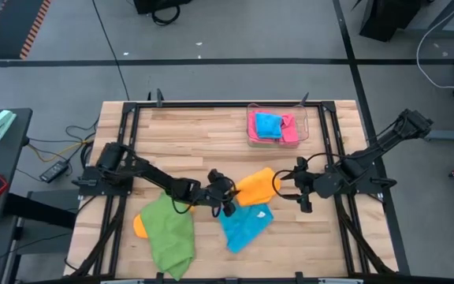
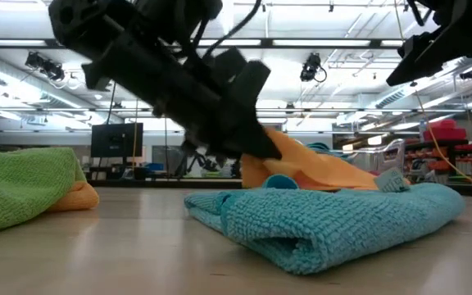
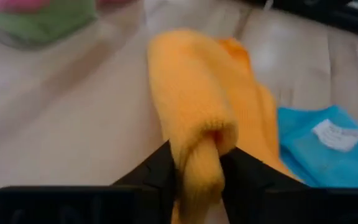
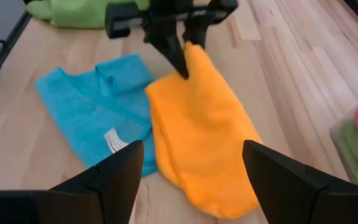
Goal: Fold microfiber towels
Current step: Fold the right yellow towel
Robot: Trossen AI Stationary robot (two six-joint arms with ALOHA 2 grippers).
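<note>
An orange microfiber towel [image 1: 257, 186] lies folded mid-table, its edge against a sky-blue towel [image 1: 247, 225] spread nearer the front. My left gripper [image 1: 227, 199] reaches in from the table's left and is shut on the orange towel's left end. My right gripper [image 4: 191, 177] hovers open over the towel's right end, its fingers on either side and clear of it. A green towel [image 1: 170, 237] lies crumpled at the front left, on top of another orange towel [image 1: 139, 225]. My left gripper pinches the rolled, folded-over end [image 3: 199, 163] of the orange towel between its two fingers, several layers thick. The fingers [image 4: 174, 51] slant down from the table's left. That end is raised slightly [image 2: 279, 147]; the rest of the towel lies on the table.
A clear plastic tray [image 1: 304, 126] at the back right holds a blue and a pink folded towel. Dark frame rails run along the table's left and right sides. Bare wood lies between the tray and the towels, and at the back left.
</note>
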